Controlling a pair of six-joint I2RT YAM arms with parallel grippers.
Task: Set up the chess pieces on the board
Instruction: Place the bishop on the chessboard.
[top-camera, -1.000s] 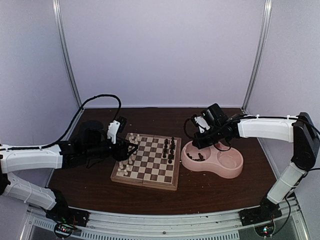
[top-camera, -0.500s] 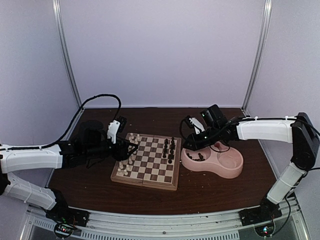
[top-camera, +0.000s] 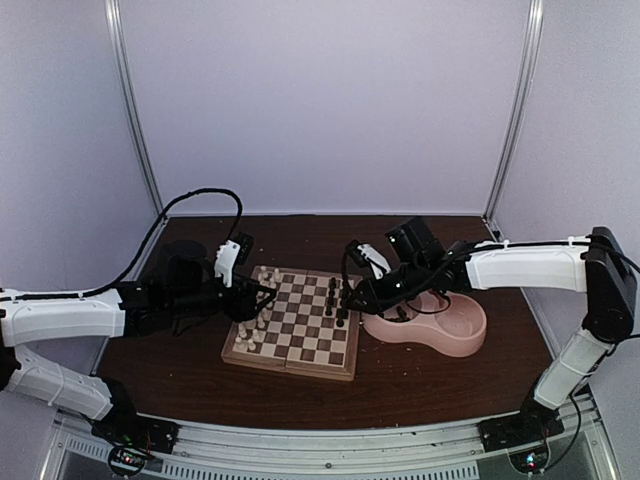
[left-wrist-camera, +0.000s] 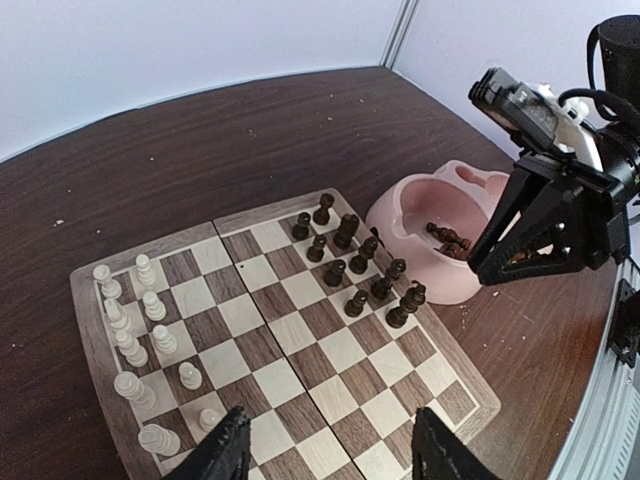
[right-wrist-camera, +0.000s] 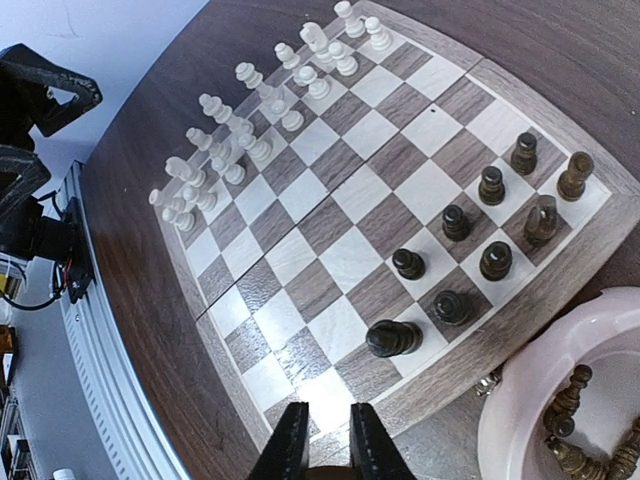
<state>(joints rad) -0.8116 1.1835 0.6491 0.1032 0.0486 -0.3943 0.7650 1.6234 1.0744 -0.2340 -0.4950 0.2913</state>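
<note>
Meanwhile, the right pincer (right-wrist-camera: 328, 440), nearly closed, load unseen, hovers at the right rim of the board (right-wrist-camera: 352, 256), dark chess pieces (right-wrist-camera: 455, 222) just ahead, while the left pincer (left-wrist-camera: 330, 452) gapes wide opposite.

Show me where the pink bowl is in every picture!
Top camera: pink bowl right of the middle, beside the board.
Left wrist camera: pink bowl on the right side, past the board.
Right wrist camera: only part of the pink bowl, bottom right corner.
Shared landmark: the board next to it.
</note>
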